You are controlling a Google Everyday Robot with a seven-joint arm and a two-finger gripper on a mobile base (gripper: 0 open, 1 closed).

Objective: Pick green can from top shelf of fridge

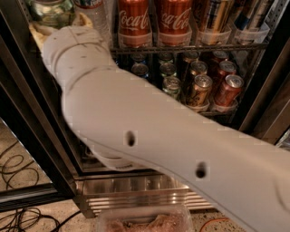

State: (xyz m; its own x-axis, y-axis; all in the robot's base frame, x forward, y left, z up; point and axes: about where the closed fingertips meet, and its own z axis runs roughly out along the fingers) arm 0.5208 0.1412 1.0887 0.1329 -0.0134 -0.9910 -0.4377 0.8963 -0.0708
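Up at eleven o'clock the gripper point(59, 25) seemingly straddles the green can point(50, 11), though I cannot tell its grip.

Warm light glints off can lids point(203, 81) in the fridge point(136, 186); the claw point(54, 22), top left, lies dimmer.
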